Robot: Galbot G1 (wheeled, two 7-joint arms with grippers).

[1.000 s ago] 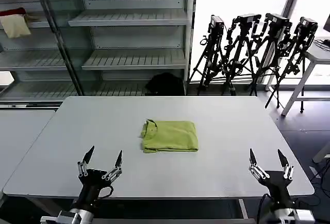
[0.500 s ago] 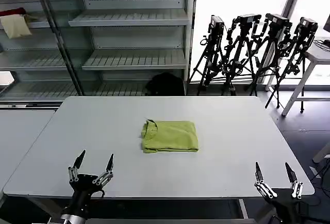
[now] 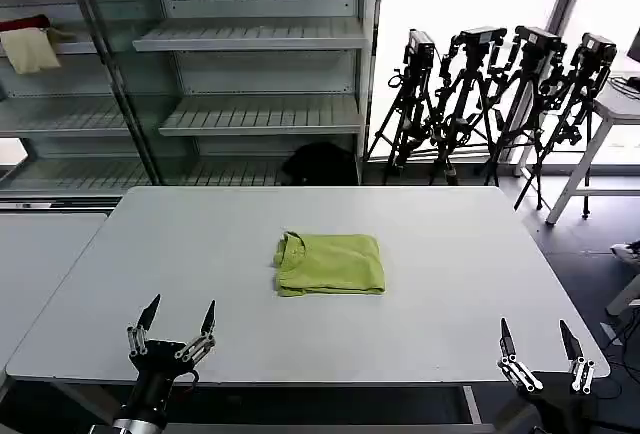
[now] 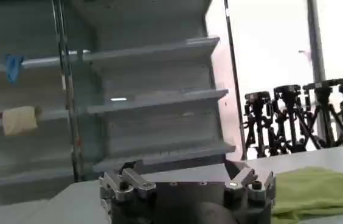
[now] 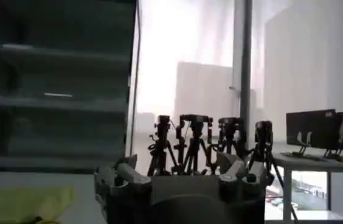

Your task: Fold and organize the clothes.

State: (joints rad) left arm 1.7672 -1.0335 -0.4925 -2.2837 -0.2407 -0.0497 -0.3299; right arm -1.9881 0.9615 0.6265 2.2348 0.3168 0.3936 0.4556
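While I watch from the head camera, the biggest thing in front of me is the white table (image 3: pixel 200 254), with grey metal shelving (image 3: pixel 250 74) standing behind it and a row of black tripods (image 3: pixel 500 84) off to the right by the bright window. On a shelf at the far left hangs a small cream and red cloth (image 3: pixel 30 44).

Near the middle of the table lies the lime-green T-shirt (image 3: pixel 330 264), folded into a compact rectangle with its collar toward the left edge of the bundle. It rests flat on the tabletop, well apart from both arms. From the left wrist camera I see it as a low green mound (image 4: pixel 317 192) on the table past the gripper body; from the right wrist camera it is a yellow-green patch (image 5: pixel 19 204) low at one side.

My left gripper (image 3: pixel 178 319) sits at the near-left edge of the table, fingers pointing up and spread apart, holding nothing. My right gripper (image 3: pixel 537 342) sits at the near-right corner, fingers likewise spread and empty.
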